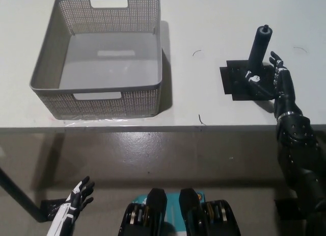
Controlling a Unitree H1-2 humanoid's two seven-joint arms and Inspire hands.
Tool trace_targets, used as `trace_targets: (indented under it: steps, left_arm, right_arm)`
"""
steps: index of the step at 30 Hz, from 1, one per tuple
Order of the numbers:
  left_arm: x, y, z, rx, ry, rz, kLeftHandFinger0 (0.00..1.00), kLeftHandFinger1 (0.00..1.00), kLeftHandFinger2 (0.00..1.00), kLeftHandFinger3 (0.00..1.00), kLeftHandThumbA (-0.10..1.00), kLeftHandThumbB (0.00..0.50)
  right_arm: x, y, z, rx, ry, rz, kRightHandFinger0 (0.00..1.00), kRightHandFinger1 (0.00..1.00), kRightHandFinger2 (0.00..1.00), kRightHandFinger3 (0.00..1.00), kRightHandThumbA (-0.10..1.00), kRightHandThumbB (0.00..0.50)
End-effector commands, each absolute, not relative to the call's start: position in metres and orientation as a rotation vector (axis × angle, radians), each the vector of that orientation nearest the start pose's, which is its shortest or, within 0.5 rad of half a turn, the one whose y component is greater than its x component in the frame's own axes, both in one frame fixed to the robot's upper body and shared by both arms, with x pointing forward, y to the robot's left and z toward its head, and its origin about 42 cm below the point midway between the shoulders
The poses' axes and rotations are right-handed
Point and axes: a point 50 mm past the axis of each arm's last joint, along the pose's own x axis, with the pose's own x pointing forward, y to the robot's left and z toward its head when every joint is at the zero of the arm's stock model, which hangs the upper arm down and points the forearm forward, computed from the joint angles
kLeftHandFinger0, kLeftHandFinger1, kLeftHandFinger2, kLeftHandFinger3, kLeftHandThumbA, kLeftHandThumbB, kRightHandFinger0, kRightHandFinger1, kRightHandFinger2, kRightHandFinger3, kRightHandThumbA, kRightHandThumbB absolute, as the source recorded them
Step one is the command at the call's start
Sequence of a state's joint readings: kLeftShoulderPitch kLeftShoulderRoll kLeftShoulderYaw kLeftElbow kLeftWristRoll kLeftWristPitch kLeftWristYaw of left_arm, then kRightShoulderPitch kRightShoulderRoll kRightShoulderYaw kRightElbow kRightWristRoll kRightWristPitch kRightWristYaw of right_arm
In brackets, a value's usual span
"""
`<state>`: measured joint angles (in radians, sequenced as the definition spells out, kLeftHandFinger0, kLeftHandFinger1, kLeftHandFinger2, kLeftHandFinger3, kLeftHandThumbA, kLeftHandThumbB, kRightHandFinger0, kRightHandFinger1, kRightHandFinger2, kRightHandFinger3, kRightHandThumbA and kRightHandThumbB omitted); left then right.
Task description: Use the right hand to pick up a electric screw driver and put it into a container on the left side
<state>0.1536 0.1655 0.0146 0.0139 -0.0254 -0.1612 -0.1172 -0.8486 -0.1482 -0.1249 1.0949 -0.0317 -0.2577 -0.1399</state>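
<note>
The electric screwdriver [260,46] is a dark cylinder standing upright on a black square base [238,83] at the right of the white table. My black right hand [275,80] is open right beside its lower part, fingers spread around the right side, touching or nearly touching it. The grey perforated basket [51,68] stands empty at the table's left. My white left hand [75,204] rests open low at the lower left, below the table edge.
The white table's front edge [153,128] runs across the middle of the picture, with grey floor below. Small dark marks [201,119] lie on the tabletop between basket and screwdriver.
</note>
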Motion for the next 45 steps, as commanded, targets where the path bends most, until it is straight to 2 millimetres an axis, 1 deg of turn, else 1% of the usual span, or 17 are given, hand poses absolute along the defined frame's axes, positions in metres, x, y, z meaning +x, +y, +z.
trace_targets:
  steps: [1,12,14,17,20,22,23,24,25,26,27,28,29,31,35,39,45]
  left_arm:
    - [0.233,0.273,0.078,0.15,-0.045,-0.102,1.0,1.0,1.0,1.0,1.0,0.031]
    - [0.236,0.274,0.081,0.164,-0.051,-0.109,1.0,1.0,1.0,1.0,1.0,0.035]
    - [0.236,0.274,0.081,0.166,-0.056,-0.114,1.0,1.0,1.0,1.0,1.0,0.027]
    - [0.237,0.273,0.081,0.163,-0.057,-0.113,1.0,1.0,1.0,1.0,1.0,0.033]
    - [0.237,0.273,0.083,0.161,-0.06,-0.117,1.0,1.0,1.0,1.0,1.0,0.031]
    - [0.238,0.274,0.083,0.16,-0.061,-0.12,1.0,1.0,1.0,1.0,1.0,0.034]
    - [0.238,0.274,0.083,0.16,-0.062,-0.121,1.0,1.0,1.0,1.0,1.0,0.035]
    - [0.238,0.272,0.082,0.169,-0.064,-0.124,1.0,1.0,1.0,1.0,1.0,0.034]
    - [0.239,0.272,0.082,0.171,-0.063,-0.126,1.0,1.0,1.0,1.0,1.0,0.034]
    - [0.24,0.272,0.082,0.172,-0.063,-0.129,1.0,1.0,1.0,1.0,1.0,0.035]
    - [0.24,0.271,0.082,0.167,-0.06,-0.129,1.0,1.0,1.0,1.0,1.0,0.038]
    - [0.241,0.271,0.083,0.164,-0.06,-0.131,1.0,1.0,1.0,1.0,1.0,0.034]
    - [0.241,0.272,0.084,0.166,-0.062,-0.131,1.0,1.0,1.0,1.0,1.0,0.036]
    - [0.244,0.272,0.086,0.166,-0.067,-0.127,1.0,1.0,1.0,1.0,1.0,0.052]
    - [0.246,0.274,0.089,0.17,-0.075,-0.128,1.0,1.0,1.0,1.0,1.0,0.048]
    - [0.247,0.275,0.09,0.172,-0.073,-0.131,1.0,1.0,1.0,1.0,1.0,0.046]
    - [0.246,0.276,0.088,0.18,-0.074,-0.125,1.0,1.0,1.0,1.0,1.0,0.048]
  right_arm:
    - [0.545,-0.24,0.208,-0.123,-0.134,-0.136,1.0,1.0,1.0,1.0,0.96,0.487]
    - [0.56,-0.234,0.22,-0.155,-0.065,-0.153,1.0,1.0,1.0,1.0,0.93,0.486]
    - [0.562,-0.232,0.225,-0.12,-0.069,-0.154,1.0,1.0,1.0,1.0,0.84,0.447]
    - [0.566,-0.229,0.232,-0.122,-0.061,-0.169,1.0,1.0,1.0,1.0,0.82,0.496]
    - [0.571,-0.224,0.243,-0.148,-0.056,-0.179,1.0,1.0,1.0,1.0,0.8,0.5]
    - [0.575,-0.222,0.251,-0.18,-0.049,-0.199,0.8,0.79,0.84,0.96,0.78,0.5]
    - [0.575,-0.221,0.253,-0.189,-0.047,-0.204,0.72,0.74,0.81,0.93,0.78,0.5]
    - [0.577,-0.22,0.258,-0.17,-0.034,-0.244,0.44,0.41,0.38,0.41,0.49,0.412]
    - [0.578,-0.218,0.26,-0.16,-0.036,-0.272,0.33,0.34,0.36,0.31,0.42,0.432]
    - [0.579,-0.216,0.264,-0.171,-0.041,-0.298,0.11,0.13,0.16,0.07,0.18,0.355]
    - [0.58,-0.212,0.268,-0.176,-0.034,-0.292,0.0,0.01,0.08,0.02,-0.09,0.281]
    - [0.581,-0.209,0.269,-0.185,-0.033,-0.288,0.0,0.0,0.11,0.05,-0.1,0.241]
    - [0.581,-0.204,0.271,-0.207,-0.032,-0.281,0.0,0.0,0.25,0.22,-0.1,0.183]
    - [0.582,-0.196,0.273,-0.219,-0.037,-0.276,0.0,0.06,0.53,0.58,-0.1,0.149]
    - [0.58,-0.188,0.27,-0.228,-0.035,-0.27,0.0,0.13,0.63,0.74,-0.1,0.129]
    - [0.58,-0.188,0.269,-0.226,-0.038,-0.284,0.0,0.17,0.66,0.81,-0.1,0.091]
    - [0.58,-0.187,0.273,-0.21,-0.055,-0.298,0.0,0.21,0.7,0.84,-0.1,0.113]
